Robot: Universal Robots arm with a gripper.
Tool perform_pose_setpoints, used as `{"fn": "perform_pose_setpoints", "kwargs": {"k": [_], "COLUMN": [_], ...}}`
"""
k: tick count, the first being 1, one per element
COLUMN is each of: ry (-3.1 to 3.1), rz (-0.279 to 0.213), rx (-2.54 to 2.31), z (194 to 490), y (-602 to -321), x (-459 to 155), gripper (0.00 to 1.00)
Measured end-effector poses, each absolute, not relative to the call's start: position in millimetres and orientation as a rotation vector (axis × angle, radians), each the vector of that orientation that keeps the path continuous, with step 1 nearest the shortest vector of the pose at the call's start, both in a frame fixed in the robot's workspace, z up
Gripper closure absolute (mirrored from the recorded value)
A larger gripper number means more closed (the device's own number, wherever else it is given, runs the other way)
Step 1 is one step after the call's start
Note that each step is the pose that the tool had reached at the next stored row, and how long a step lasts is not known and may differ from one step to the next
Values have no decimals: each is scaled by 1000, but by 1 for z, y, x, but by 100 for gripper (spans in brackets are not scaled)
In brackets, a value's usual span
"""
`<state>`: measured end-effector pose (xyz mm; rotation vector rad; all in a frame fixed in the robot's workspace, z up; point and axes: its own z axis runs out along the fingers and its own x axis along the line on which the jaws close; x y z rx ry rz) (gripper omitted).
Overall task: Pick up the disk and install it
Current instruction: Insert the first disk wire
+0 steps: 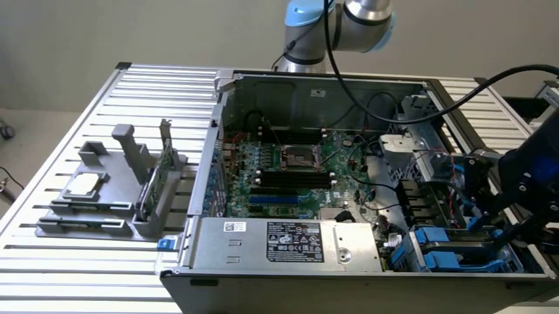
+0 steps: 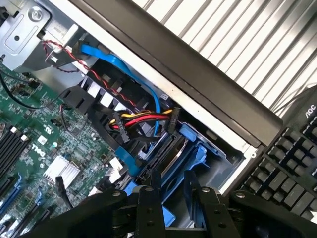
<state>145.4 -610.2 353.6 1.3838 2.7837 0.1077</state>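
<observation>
Slatted metal counter [image 1: 96, 91] carries an open computer case [image 1: 288, 82], and we look down onto its green motherboard [image 1: 288, 170]. In the exterior view, the robot arm [image 1: 349, 19] comes in over the case's right end. Its dark gripper [image 1: 502, 190] hangs at the exterior view's right, just above the drive bay [image 1: 454, 255] in a corner of the case. At the exterior view's left, well apart from the case, a grey holder [image 1: 105, 203] stands on the counter. A small square chip [image 1: 88, 186] lies in it and a thin green card [image 1: 150, 190] stands upright in it, with bare slats all around.

From the wrist view we see the gripper [image 2: 171, 183] close over the bay. There the disk [image 2: 174, 157] sits on edge between blue rails, right beside the case wall. We cannot tell whether the jaws pinch the disk or stand free of it. Room is tight: red, yellow and black wires [image 2: 143, 118] and a blue cable [image 2: 133, 74] crowd one side of the bay, and the case rim closes the other. Beyond that rim, the wrist view also shows a black keyboard [image 2: 292, 163].
</observation>
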Motion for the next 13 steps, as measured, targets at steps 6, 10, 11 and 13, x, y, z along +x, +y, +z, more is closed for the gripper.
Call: {"fn": "perform_pose_setpoints", "kwargs": {"k": [6, 10, 11, 13], "ry": [2776, 2769, 2766, 2760], "rz": [143, 155, 157, 162], "rx": [1419, 1440, 1445, 1458], "z": [352, 351, 351, 351], "y": [-610, -610, -610, -610], "x": [153, 156, 157, 158], "gripper": [67, 67, 67, 67]}}
